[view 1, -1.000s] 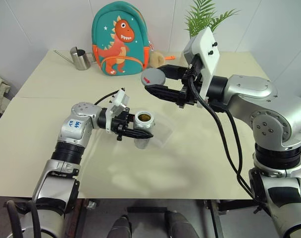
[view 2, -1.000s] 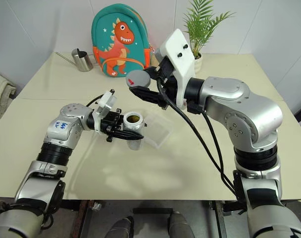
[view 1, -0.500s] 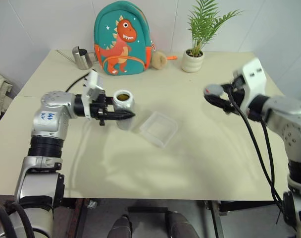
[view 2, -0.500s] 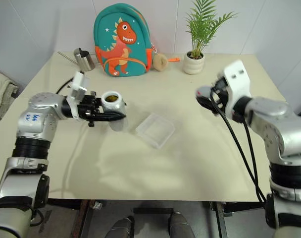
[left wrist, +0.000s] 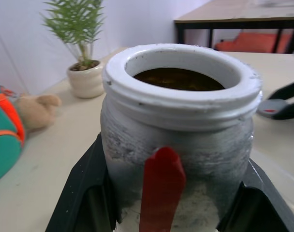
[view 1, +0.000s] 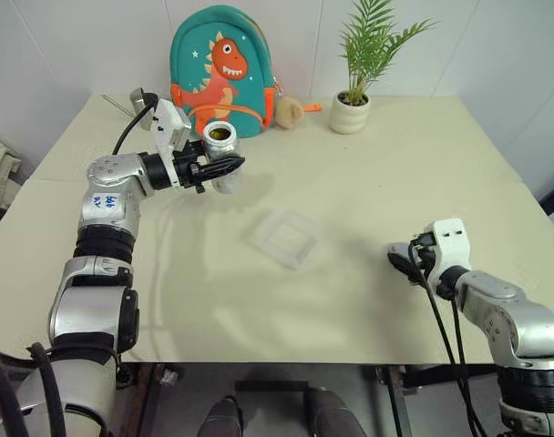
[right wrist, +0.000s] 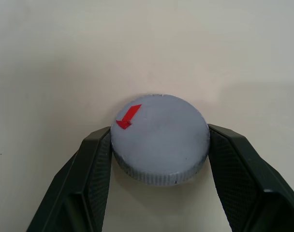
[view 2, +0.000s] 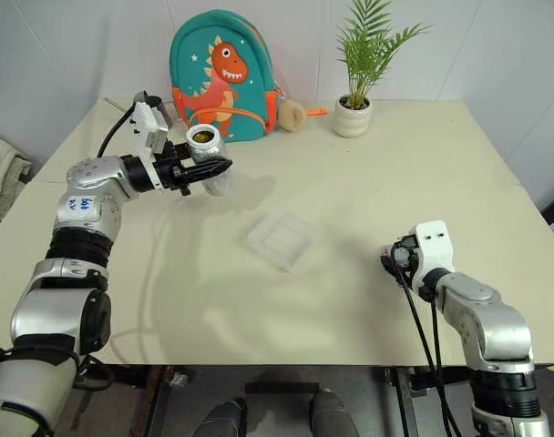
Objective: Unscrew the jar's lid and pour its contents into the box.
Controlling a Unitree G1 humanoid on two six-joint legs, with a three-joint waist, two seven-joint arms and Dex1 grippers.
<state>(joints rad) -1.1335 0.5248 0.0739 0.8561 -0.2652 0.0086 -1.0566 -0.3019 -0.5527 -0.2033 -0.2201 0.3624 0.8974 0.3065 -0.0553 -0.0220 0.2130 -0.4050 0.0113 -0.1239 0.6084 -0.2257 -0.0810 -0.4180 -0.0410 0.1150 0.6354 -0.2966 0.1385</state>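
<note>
On the far left of the table (view 1: pixel 368 300), the left gripper (view 1: pixel 220 169) clamped the open jar (view 1: pixel 220 153) upright, raised in front of the dinosaur backpack (view 1: pixel 224 68), dark contents (left wrist: pixel 178 79) visible inside. Mid-table lay the clear box (view 1: pixel 286 238), apart from both arms. Low at the right, about midway between the front and back edges, the right gripper (right wrist: pixel 159 145) pinched the grey lid (right wrist: pixel 160 137) by its rim.
</note>
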